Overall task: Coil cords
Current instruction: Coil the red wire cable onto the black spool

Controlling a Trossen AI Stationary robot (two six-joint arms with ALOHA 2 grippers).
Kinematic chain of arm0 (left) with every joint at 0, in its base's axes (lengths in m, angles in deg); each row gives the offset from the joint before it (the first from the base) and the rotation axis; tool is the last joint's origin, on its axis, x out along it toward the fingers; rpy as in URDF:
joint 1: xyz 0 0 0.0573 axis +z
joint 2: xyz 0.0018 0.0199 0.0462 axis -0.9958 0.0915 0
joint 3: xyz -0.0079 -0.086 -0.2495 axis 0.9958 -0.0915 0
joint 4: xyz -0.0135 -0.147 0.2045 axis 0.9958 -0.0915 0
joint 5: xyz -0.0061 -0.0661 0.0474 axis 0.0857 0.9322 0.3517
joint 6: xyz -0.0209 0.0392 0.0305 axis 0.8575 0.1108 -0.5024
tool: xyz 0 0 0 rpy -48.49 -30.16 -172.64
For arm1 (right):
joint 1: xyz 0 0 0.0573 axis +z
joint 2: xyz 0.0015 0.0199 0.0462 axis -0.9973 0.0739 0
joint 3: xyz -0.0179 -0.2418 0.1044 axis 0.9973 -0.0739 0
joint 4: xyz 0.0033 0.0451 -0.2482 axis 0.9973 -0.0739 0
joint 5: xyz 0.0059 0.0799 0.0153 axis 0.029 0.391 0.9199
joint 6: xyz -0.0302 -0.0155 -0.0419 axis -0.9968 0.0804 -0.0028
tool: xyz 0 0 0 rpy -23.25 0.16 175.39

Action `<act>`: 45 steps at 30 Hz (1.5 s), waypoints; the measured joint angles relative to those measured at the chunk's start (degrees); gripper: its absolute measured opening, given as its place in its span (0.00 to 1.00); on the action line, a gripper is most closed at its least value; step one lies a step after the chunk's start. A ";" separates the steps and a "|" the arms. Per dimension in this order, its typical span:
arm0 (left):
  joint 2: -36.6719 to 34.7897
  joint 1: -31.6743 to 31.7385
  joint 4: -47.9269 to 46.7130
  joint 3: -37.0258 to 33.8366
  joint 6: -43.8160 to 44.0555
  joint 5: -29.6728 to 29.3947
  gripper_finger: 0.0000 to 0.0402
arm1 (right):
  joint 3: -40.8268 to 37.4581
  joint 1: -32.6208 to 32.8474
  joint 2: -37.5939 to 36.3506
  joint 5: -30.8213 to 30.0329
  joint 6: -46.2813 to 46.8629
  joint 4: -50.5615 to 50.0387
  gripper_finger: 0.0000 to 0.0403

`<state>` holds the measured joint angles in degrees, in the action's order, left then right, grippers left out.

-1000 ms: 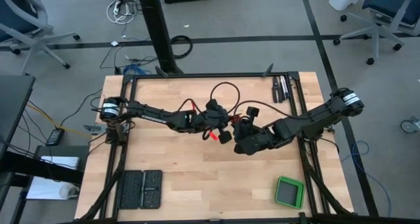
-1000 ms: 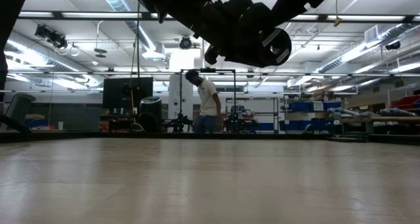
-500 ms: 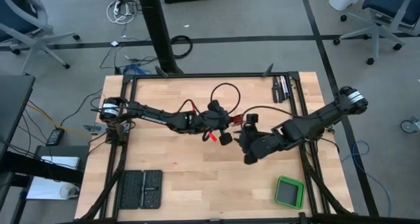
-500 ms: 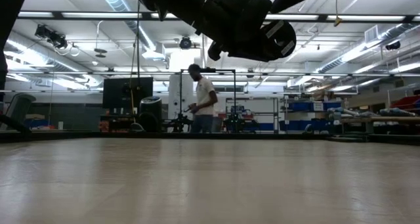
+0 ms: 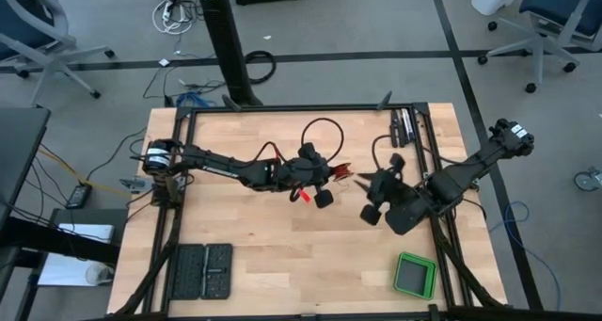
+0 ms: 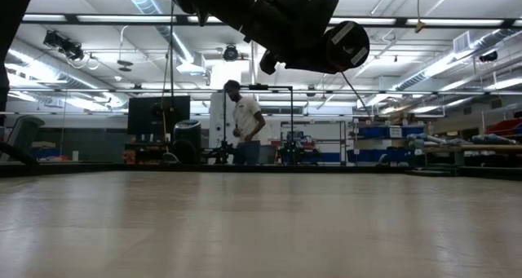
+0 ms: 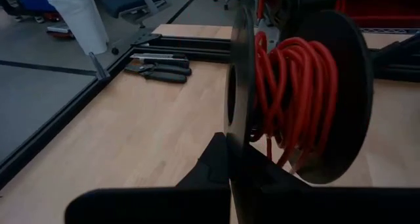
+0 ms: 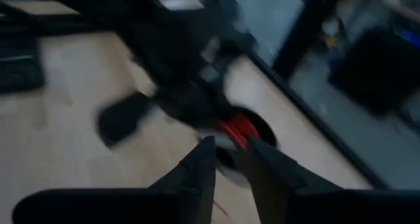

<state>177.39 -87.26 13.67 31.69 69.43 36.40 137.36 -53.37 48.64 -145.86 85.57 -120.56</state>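
Overhead straight down, one level at tabletop, wrist views close on spool

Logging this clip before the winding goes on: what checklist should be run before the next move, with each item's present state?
1. Left gripper clamped on the spool flange: ok.
2. Red cord wound between the flanges: ok.
3. Right gripper apart from the spool, off to its right in the high view: ok.
4. Right gripper holding the cord's free end: no.
5. Loose cord trailing onto the table: cannot tell.
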 joint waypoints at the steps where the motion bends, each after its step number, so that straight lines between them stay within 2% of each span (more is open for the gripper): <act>1: 0.00 -0.09 -0.05 0.00 0.16 0.03 0.00 | 0.00 -0.27 -0.27 1.18 4.53 -4.11 0.20; 4: -0.02 -0.21 -0.01 0.00 0.21 0.24 0.00 | -0.03 -0.78 -0.38 6.31 12.51 -11.90 0.18; 6: -0.02 -0.23 -0.03 0.00 0.21 0.42 0.00 | -0.94 0.78 -0.27 7.29 14.01 -10.95 0.18; 10: -0.02 -0.19 0.44 0.00 0.21 0.35 0.00 | -7.12 2.29 -0.14 8.03 14.34 -4.45 0.18; 14: -0.02 -0.19 0.47 0.00 0.78 0.90 0.00 | -16.97 3.19 -0.05 4.84 14.23 4.34 0.19; 19: -0.02 -0.57 1.26 0.00 0.84 0.90 0.00 | -27.34 1.29 -0.07 5.23 14.53 17.76 0.19; 26: -0.02 -0.67 2.73 0.00 0.84 1.61 0.00 | -36.00 -0.74 -0.07 6.04 0.32 41.32 0.24; 29: -0.02 -0.67 3.56 0.00 0.86 2.30 0.00 | -38.12 -3.22 -0.07 6.79 -1.81 45.88 0.27; 33: -0.02 -0.67 3.34 0.00 0.89 2.59 0.00 | -39.35 -5.94 -0.07 12.05 -5.41 52.72 0.29; 36: -0.02 -0.67 3.88 0.00 0.89 2.60 0.00 | -40.37 -7.03 -0.07 13.55 -10.11 59.57 0.29; 40: -0.02 -0.76 3.59 0.00 0.89 2.60 0.00 | -40.70 -8.33 -0.07 17.09 -12.33 62.14 0.29; 45: -0.02 -0.89 3.68 0.00 0.87 2.60 0.00 | -40.70 -8.58 -0.07 17.46 -12.86 62.47 0.29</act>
<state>177.36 -88.15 17.34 31.69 70.29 39.00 96.66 -61.95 48.57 -128.40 72.71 -58.09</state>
